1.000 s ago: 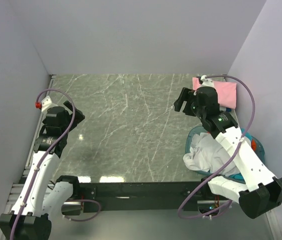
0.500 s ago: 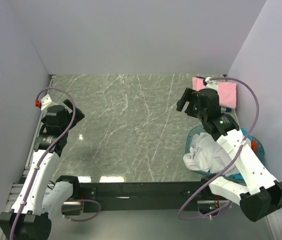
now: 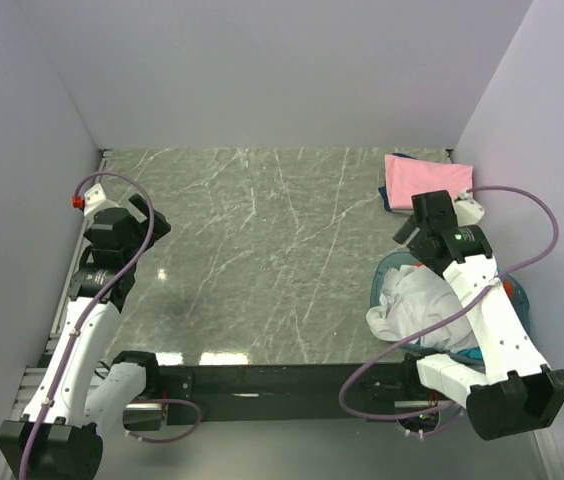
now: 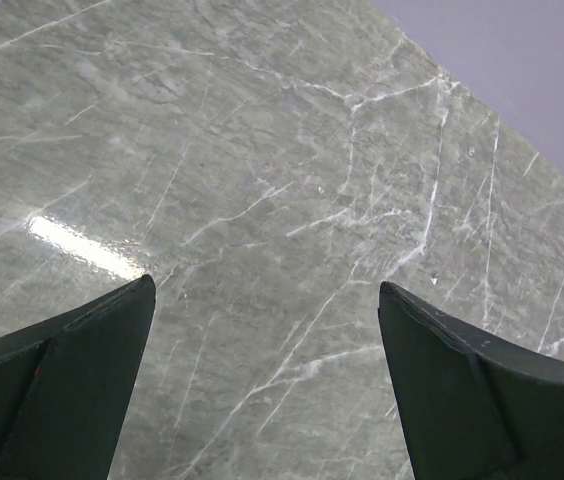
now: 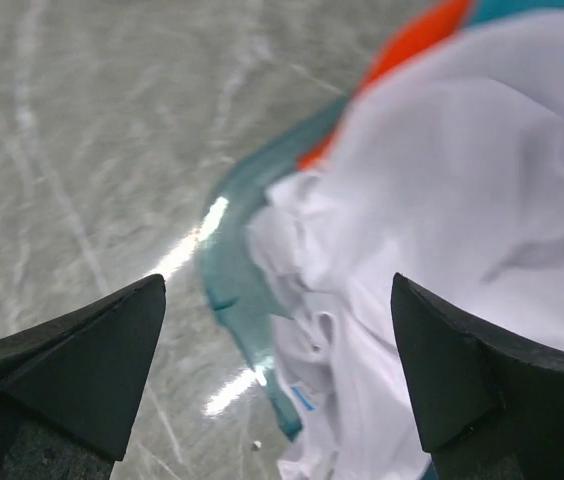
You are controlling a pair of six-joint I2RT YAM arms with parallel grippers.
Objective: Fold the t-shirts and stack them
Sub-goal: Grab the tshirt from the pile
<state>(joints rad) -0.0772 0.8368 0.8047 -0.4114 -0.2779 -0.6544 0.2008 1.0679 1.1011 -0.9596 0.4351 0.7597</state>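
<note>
Right gripper [image 5: 274, 290] has swung back from beside the folded pink t-shirt [image 3: 424, 182] at the far right corner and now hangs over the blue basket [image 3: 381, 274] at the marble table's [image 3: 252, 250] right edge, jaws spread wide, holding nothing. White t-shirt [image 3: 402, 302] lies bunched in the basket, spilling over its near rim, with an orange-red t-shirt [image 5: 410, 36] showing beside it. Left gripper [image 4: 264, 288] sits above the marble on the left side, fingers wide apart and empty, well apart from all shirts.

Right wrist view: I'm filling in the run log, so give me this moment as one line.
right gripper open above white t-shirt in basket | left gripper open over table | pink t-shirt folded at far right
</note>
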